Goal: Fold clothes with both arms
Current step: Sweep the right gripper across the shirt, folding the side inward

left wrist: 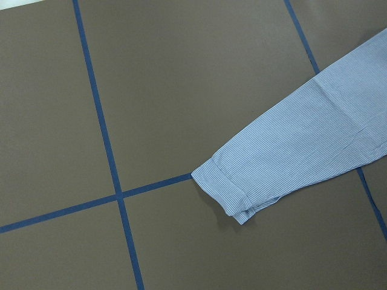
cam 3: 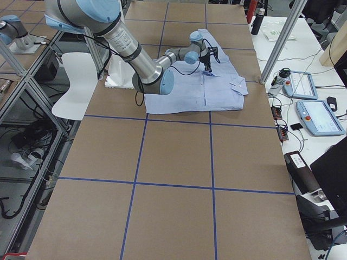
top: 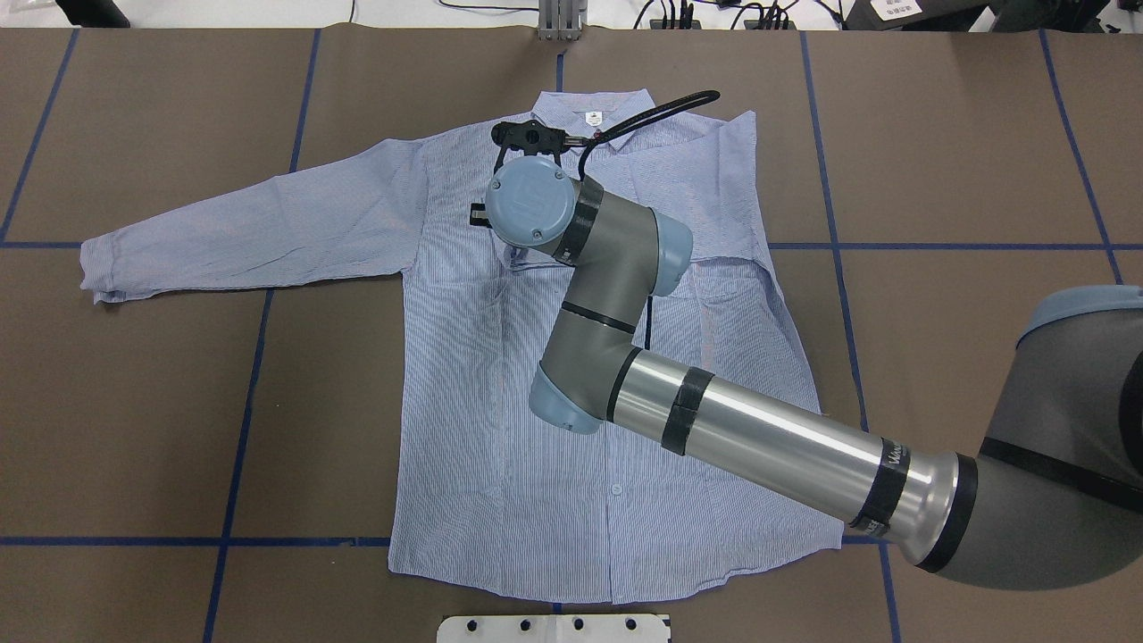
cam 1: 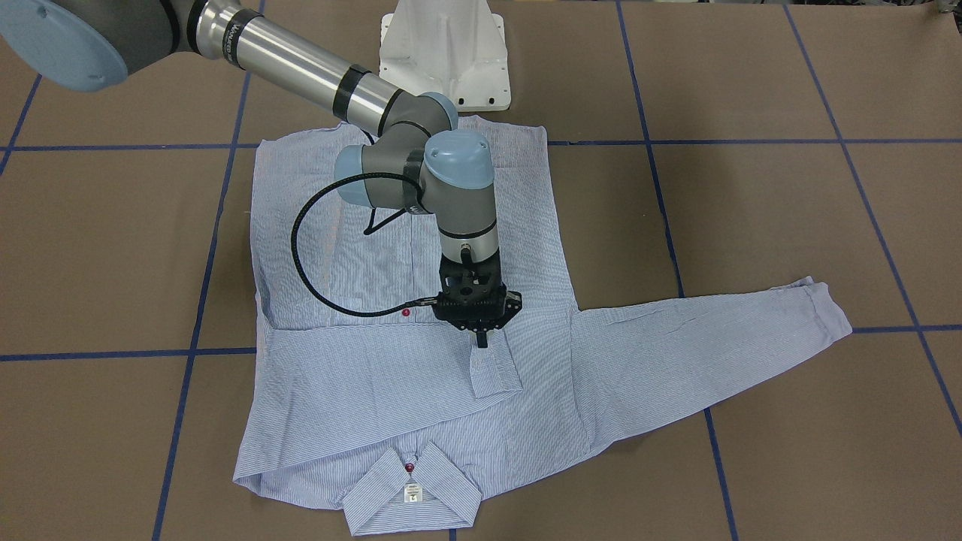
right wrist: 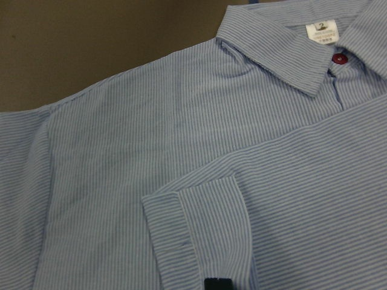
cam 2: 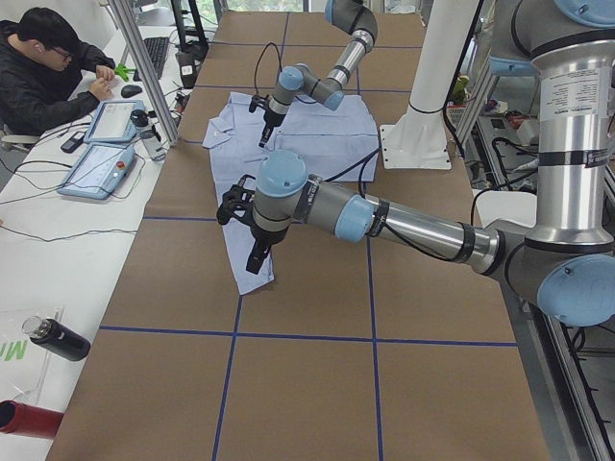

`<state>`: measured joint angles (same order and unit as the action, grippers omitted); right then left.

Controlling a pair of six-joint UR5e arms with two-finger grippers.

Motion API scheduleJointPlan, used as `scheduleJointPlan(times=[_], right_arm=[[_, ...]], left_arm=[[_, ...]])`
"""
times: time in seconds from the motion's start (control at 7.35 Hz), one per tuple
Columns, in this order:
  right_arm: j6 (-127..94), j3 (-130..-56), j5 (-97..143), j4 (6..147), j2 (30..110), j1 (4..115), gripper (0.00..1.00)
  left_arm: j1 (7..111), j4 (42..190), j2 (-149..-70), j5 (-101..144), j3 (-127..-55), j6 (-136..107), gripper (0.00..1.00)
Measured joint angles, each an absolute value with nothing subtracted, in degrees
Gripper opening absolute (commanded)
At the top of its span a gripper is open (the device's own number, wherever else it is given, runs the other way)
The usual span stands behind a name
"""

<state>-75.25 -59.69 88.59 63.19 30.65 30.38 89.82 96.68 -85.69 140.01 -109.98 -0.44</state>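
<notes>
The light blue striped shirt (cam 1: 421,376) lies flat on the table with its front up and its collar (cam 1: 412,492) toward the far side from the robot. One sleeve is folded across the chest, and its cuff (cam 1: 496,372) rests on the shirt front. My right gripper (cam 1: 481,342) points down at that cuff's edge, its fingers together on the cloth; one black fingertip (right wrist: 217,284) shows over the cuff (right wrist: 181,235). The other sleeve (cam 1: 714,353) stretches out sideways. My left gripper (cam 2: 258,261) hangs high above that sleeve's cuff (left wrist: 233,187); I cannot tell whether it is open or shut.
Brown paper with blue tape lines (cam 1: 661,225) covers the table. The white pedestal base (cam 1: 443,52) stands just behind the shirt's hem. A person (cam 2: 48,67) sits at a side desk with tablets; a dark bottle (cam 2: 58,338) stands there.
</notes>
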Motion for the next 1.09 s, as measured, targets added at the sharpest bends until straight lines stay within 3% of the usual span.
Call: scheduleJointPlan(times=[0.54, 0.68, 0.82, 0.95, 1.09], right_arm=[[-75.15, -59.6, 86.1, 64.68, 28.02, 28.58, 0.0], [-75.08, -59.49, 85.02, 64.72, 27.58, 27.84, 0.1], [-75.22, -59.42, 84.23, 64.71, 27.07, 27.25, 0.3], [-75.64, -59.34, 83.73, 64.7, 26.61, 26.84, 0.75], [-76.55, -59.29, 83.52, 64.71, 26.11, 26.66, 0.98]], left_arm=[[89.83, 96.68, -85.54, 140.01, -110.03, -0.36, 1.0], [89.82, 96.68, -85.52, 140.01, -110.03, -0.35, 1.0], [89.82, 96.68, -85.49, 140.01, -110.03, -0.35, 1.0], [89.82, 96.68, -85.46, 140.01, -110.04, -0.35, 1.0], [89.82, 96.68, -85.45, 140.01, -110.04, -0.35, 1.0]])
